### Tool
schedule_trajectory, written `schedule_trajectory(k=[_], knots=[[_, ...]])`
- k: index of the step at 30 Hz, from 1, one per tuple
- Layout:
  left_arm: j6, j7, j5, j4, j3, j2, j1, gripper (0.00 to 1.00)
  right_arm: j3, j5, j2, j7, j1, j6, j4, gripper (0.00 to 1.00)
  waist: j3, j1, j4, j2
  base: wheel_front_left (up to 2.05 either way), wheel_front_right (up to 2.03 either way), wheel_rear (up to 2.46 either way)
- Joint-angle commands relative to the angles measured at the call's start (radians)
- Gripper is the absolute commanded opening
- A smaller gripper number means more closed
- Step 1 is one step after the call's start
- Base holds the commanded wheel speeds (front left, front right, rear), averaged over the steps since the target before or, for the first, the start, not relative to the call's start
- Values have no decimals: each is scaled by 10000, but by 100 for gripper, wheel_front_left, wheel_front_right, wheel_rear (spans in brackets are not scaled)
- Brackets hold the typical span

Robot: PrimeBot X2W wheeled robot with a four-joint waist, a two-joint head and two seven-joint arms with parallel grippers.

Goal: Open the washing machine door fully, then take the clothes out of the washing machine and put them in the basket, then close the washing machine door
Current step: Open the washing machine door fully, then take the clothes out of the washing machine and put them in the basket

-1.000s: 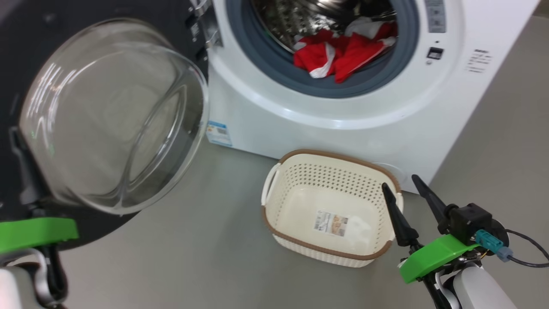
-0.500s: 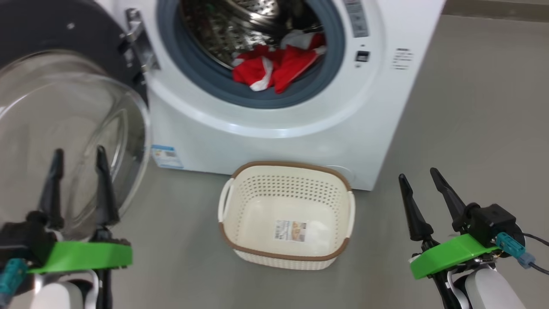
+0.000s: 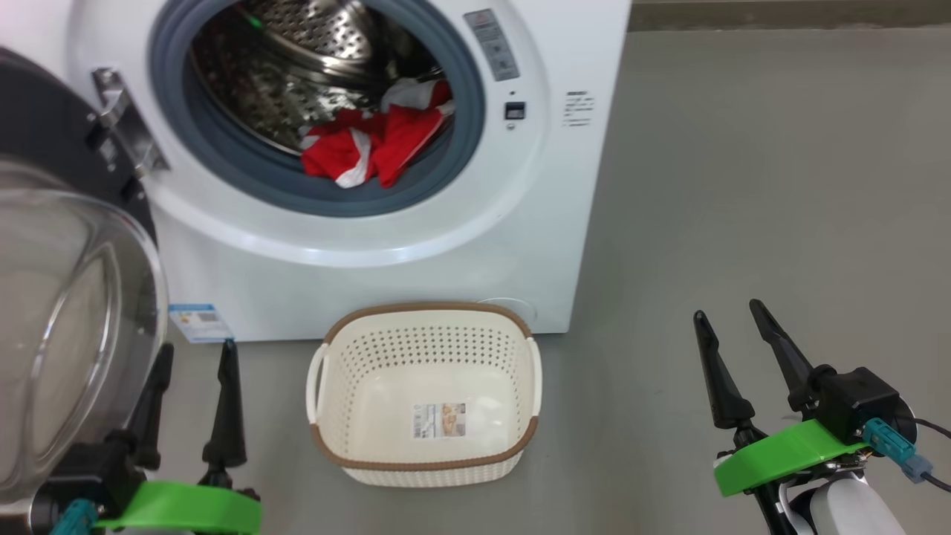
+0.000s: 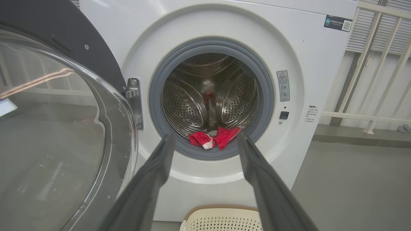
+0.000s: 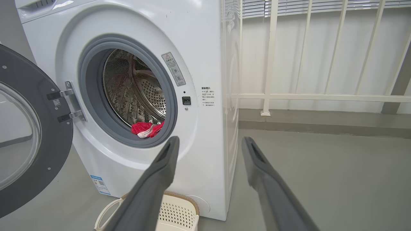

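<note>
Red clothes (image 3: 371,145) are lying inside your washing machine (image 3: 371,282), door (image 3: 67,334) hanging open, basket (image 3: 431,474) sitting just below; your left gripper (image 3: 197,348) and right gripper (image 3: 727,310) are hovering either side, both parted, empty.

The left hand (image 3: 197,348) and the right hand (image 3: 727,310) hover low at either side, both splayed and empty.

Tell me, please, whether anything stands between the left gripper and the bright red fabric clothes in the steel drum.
Nothing visible does. The left gripper is open; in its wrist view the red clothes lie at the front lip of the steel drum, and the black-rimmed glass door is swung aside, left of the opening.
</note>
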Motion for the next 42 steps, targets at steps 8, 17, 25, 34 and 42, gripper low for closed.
schedule_trajectory(k=[8,17,25,34,42], knots=[[-47,-130,-42,84,237,288,642,100,286,227,-12,-92,249,63,-557,100,-416,0,-742,-1,0,0,0],[48,-142,-104,239,105,196,1298,100,164,89,-116,-92,748,63,-674,100,-693,0,-911,-1,0,0,0],[431,-145,100,290,58,193,1522,100,-2,77,-229,-92,1008,63,-693,100,-793,0,-906,-1,0,0,0],[178,-146,-502,-64,117,267,1537,100,-146,81,-263,-92,1114,63,-764,100,-753,0,-887,-1,0,0,0],[393,-146,-127,-144,86,358,1505,100,-155,82,-266,-92,1110,63,-753,100,-692,0,-848,-1,0,0,0]])
